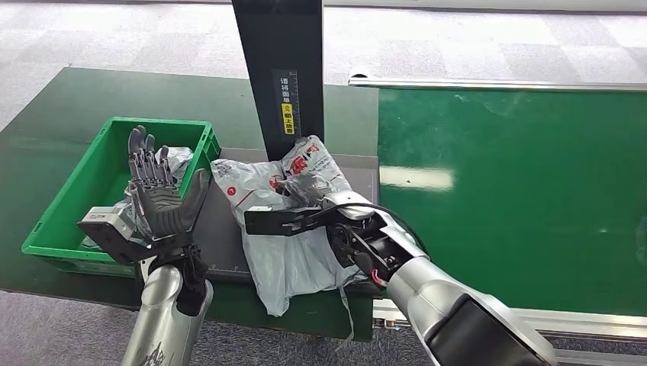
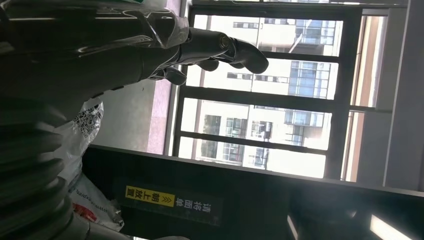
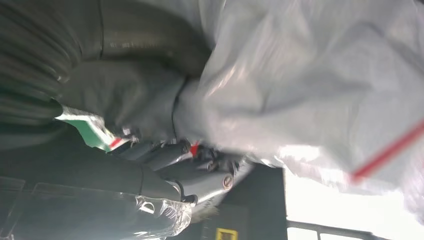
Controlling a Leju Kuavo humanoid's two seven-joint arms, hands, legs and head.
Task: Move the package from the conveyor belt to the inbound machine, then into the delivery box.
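A grey plastic package [image 1: 286, 229] with red print lies crumpled on the dark platform [image 1: 221, 244] of the inbound machine, below its black post [image 1: 278, 69]. My right hand [image 1: 307, 189] grips the package's upper part; up close, its dark fingers [image 3: 175, 160] curl into the grey film of the package [image 3: 310, 75]. My left hand [image 1: 160, 194] is raised palm up with fingers spread, holding nothing, over the near right corner of the green delivery box [image 1: 72, 187]. The left hand's fingers [image 2: 220, 47] reach out into open air, with a bit of the package [image 2: 85, 130] beside them.
The green conveyor belt [image 1: 519, 191] lies to the right of the platform, with a metal rail along its far edge. The delivery box holds a few bagged parcels [image 1: 177, 158]. A yellow label [image 1: 289, 123] sits on the post. Grey floor lies beyond.
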